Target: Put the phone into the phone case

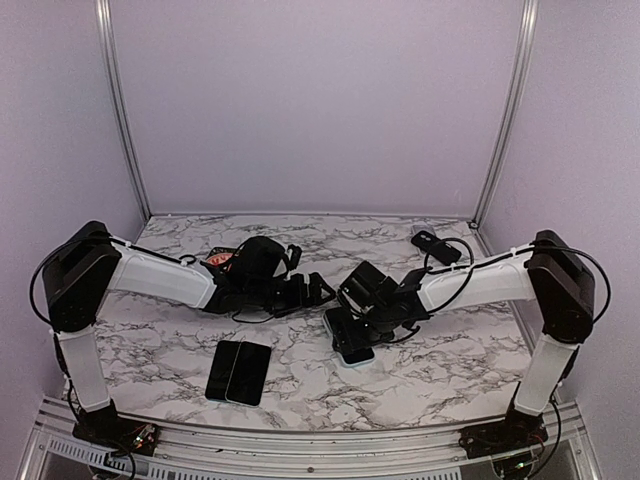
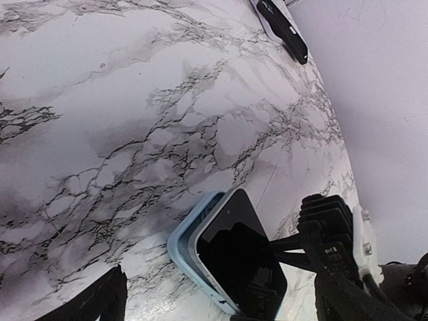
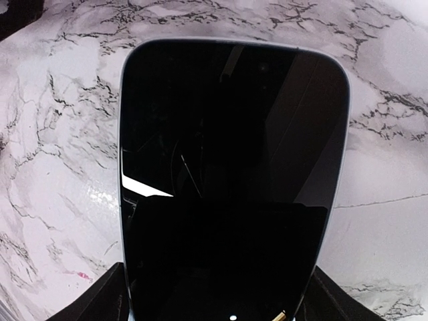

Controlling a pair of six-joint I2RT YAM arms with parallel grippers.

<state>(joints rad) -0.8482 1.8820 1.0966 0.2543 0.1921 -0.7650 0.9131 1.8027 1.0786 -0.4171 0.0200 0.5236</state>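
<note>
Right fingers (image 3: 100, 297) gripping the phone (image 3: 227, 154) across its width, spread wide around it. Phone sitting tilted in the light-blue phone case (image 2: 182, 242) mid-counter (image 1: 440, 370), not lying flush. Left fingers (image 2: 100, 301) hanging fully spread just beside the case, holding nothing. Two dark slabs (image 1: 240, 372) lying nearer the counter's front edge.

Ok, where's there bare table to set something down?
The table is bare along the back wall, left of the black device, and at near right, between the blue phone case and the right arm's base. Crowded: the middle, where both arms meet over the phone, and the two dark phones near centre.
</note>
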